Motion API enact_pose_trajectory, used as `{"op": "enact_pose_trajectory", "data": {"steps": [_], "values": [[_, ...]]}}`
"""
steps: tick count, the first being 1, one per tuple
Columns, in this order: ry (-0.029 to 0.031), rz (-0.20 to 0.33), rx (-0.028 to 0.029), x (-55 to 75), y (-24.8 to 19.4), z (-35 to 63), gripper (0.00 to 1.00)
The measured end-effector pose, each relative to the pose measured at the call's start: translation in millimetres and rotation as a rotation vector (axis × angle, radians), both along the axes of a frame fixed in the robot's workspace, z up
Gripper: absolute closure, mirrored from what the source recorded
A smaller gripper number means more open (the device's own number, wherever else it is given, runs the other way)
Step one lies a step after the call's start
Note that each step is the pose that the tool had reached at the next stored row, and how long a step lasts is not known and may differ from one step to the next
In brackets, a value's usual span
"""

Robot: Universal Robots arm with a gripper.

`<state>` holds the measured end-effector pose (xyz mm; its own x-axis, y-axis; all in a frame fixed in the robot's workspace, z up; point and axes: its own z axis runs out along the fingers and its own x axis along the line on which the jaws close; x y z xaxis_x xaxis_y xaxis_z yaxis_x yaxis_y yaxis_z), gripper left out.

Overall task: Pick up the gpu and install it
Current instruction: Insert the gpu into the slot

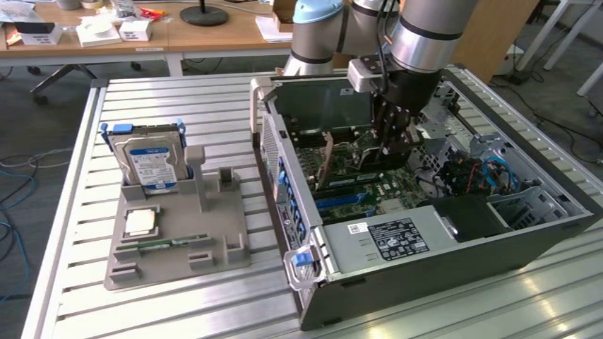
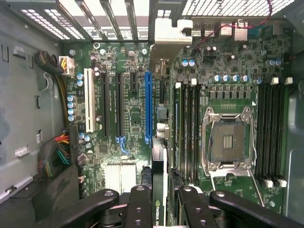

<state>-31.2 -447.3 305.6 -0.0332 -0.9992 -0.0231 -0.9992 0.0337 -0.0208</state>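
The gpu is seen edge-on as a thin dark card with a green logo strip, and its silver bracket is at the far end by the case's rear vents. My gripper is shut on it, one black finger pressing each face. The card hangs over the green motherboard, just beside the long blue slot. In the exterior view my gripper reaches straight down into the open computer case, and the arm hides most of the card.
A grey holder on the slatted table at the exterior view's left carries a hard drive with a blue label, a square chip and a narrow green memory stick. Inside the case are a power supply and cable bundles.
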Motion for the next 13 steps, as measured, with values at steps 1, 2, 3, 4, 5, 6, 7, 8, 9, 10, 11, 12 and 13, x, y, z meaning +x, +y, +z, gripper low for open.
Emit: {"op": "enact_pose_trajectory", "data": {"steps": [1, 2, 3, 4, 5, 6, 7, 8, 9, 10, 11, 12, 13], "values": [[0.0000, 0.000, 0.0000, -0.3, 0.0, 0.0, 0.74], [0.0000, 0.000, 0.0000, -0.3, 0.0, 0.0, 0.74], [0.0001, 0.000, -0.0001, -0.3, 0.0, 0.0, 0.74], [0.0000, 0.000, 0.0000, -0.3, 0.0, 0.0, 0.74], [0.0000, 0.000, 0.0000, -0.4, -0.4, 0.0, 0.74], [0.0000, 0.000, 0.0000, -0.4, -0.9, 0.0, 0.74], [0.0001, 0.000, 0.0001, -0.4, -1.6, 0.0, 0.74], [0.0000, 0.000, 0.0000, -0.3, -2.5, 0.0, 0.74], [0.0000, 0.000, -0.0001, -0.3, -3.7, 0.0, 0.74], [0.0000, 0.000, 0.0000, -0.3, -4.9, 0.0, 0.74], [0.0000, 0.000, 0.0001, -0.3, -6.0, 0.0, 0.74], [0.0000, 0.000, 0.0000, -0.4, -6.5, 0.0, 0.74], [0.0000, 0.000, 0.0001, -0.3, -6.5, 0.0, 0.74]]}}
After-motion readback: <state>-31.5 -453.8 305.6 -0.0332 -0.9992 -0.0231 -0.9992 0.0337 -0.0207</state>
